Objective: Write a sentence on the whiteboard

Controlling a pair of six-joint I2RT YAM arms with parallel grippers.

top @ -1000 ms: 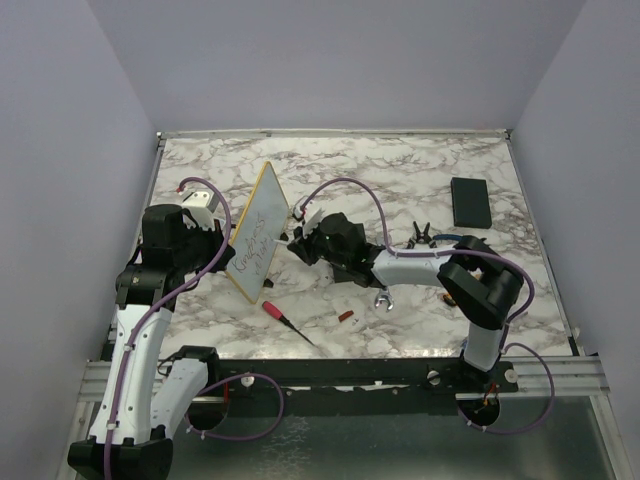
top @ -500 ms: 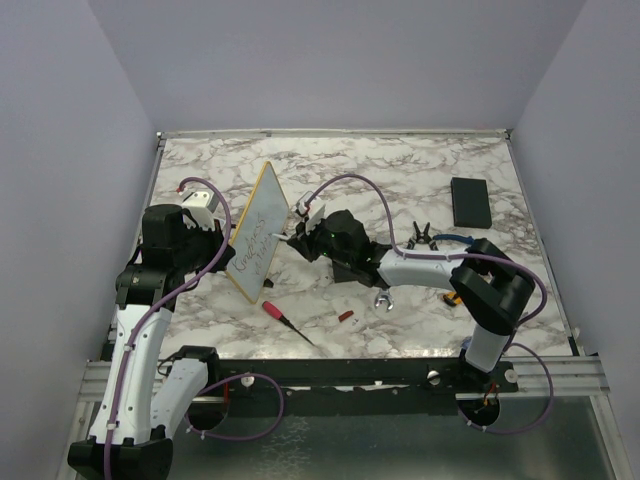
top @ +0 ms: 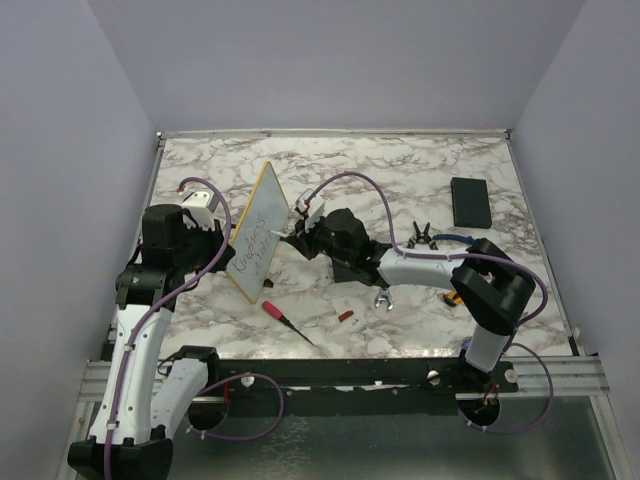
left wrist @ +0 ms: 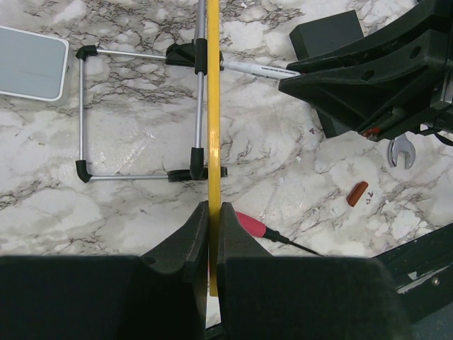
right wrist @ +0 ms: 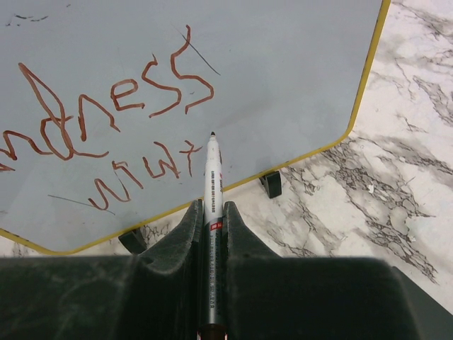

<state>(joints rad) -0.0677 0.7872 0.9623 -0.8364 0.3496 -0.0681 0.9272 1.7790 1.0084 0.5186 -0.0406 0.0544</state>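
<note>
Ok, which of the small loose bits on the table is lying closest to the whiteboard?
The red-handled screwdriver, just off the near corner of the whiteboard. The small orange piece and the silver wrench lie further to the right.

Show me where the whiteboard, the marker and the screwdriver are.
whiteboard (right wrist: 283,64), right wrist view, bare pale face, upper right part.
marker (right wrist: 212,184), right wrist view, white barrel below the tip.
screwdriver (top: 272,309), top view, red handle.
</note>
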